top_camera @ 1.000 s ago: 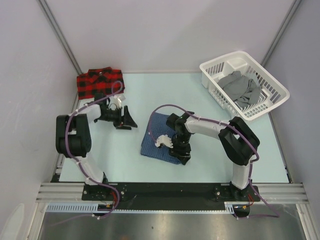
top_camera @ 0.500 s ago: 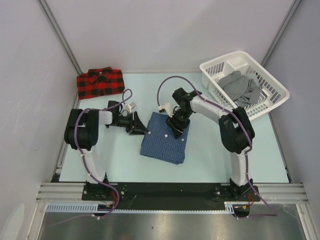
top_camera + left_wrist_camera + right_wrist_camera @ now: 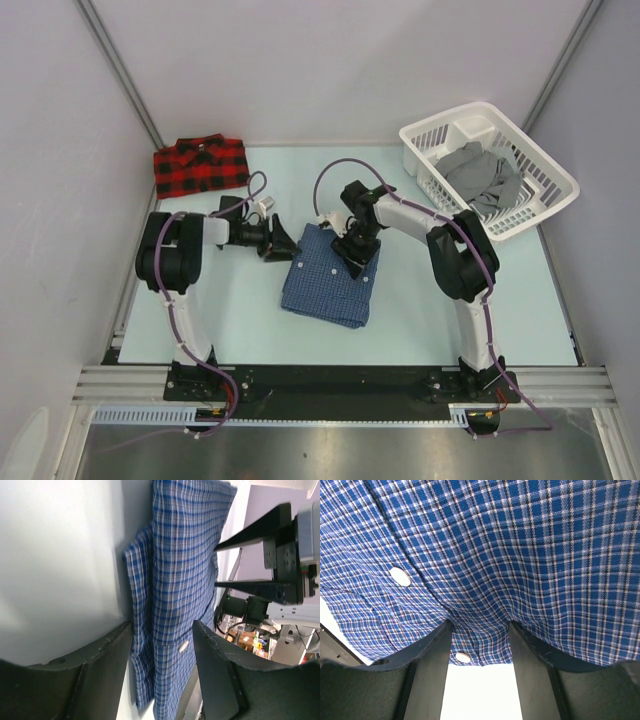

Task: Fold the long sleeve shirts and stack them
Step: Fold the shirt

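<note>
The dark blue check shirt (image 3: 328,284) lies folded on the table's middle. My left gripper (image 3: 279,243) is open at the shirt's far left edge. In the left wrist view the shirt's layered edge (image 3: 175,580) lies between the spread jaws of the left gripper (image 3: 162,647). My right gripper (image 3: 352,251) sits on the shirt's far edge. In the right wrist view the gripper (image 3: 480,642) is open, and the cloth (image 3: 520,545), with white buttons, lies across its fingertips. The red-and-black plaid shirt (image 3: 200,165) lies folded at the far left corner.
A white basket (image 3: 430,135) holding grey cloth (image 3: 482,178) stands at the far right. Grey walls close in the table on the left, back and right. The arms' bases are on the near rail.
My left gripper has moved right, from near the plaid shirt to the blue shirt's left edge. My right gripper has moved from the shirt's near part to its far edge.
</note>
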Controlling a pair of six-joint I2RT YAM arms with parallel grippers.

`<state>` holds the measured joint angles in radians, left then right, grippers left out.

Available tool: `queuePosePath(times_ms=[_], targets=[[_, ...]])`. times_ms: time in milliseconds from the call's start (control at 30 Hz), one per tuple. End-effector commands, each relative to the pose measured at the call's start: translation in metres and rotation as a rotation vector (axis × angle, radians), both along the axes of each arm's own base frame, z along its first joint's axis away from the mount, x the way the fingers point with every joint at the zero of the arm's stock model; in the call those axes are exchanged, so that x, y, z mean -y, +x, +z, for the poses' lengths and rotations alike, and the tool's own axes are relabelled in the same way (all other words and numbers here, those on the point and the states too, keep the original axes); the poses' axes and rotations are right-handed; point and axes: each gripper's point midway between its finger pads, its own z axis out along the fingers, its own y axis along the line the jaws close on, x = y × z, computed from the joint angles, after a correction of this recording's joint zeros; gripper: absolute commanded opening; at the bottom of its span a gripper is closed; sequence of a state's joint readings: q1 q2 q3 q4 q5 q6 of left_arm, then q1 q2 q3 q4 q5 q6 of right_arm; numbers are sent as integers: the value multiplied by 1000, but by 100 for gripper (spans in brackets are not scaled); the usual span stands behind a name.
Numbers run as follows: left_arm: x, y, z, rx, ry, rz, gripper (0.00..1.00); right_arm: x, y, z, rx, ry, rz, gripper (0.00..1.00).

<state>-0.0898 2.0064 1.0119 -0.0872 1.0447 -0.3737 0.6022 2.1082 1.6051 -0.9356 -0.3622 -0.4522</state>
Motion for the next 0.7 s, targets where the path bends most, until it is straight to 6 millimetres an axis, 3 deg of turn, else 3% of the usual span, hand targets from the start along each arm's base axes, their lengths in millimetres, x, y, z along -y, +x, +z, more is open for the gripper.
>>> queuePosePath(times_ms=[0,133,300,400,467,500,567,667], targets=[[-5,11,-43,18,152,25,61,1,7,-22,14,-51,-3,55],[5,-13,-46,-36,129,-30,58,0,7,-21,15,-51,-3,54],[1,-37,-52,-97,125,-32,54,-1,8,-16,23,-46,-11,55],[-5,-29,-42,-70,131,3,40,-1,9,-10,27,-39,-28,56],[-13,-12,-24,-14,131,39,26,-6,11,4,24,-1,-61,60],[-17,-6,-19,7,153,48,14,-8,10,11,17,19,-88,62],[-26,7,0,60,222,18,1,-11,14,31,22,77,-125,77],[-51,23,23,128,410,-5,0,-12,20,62,19,168,-195,89]])
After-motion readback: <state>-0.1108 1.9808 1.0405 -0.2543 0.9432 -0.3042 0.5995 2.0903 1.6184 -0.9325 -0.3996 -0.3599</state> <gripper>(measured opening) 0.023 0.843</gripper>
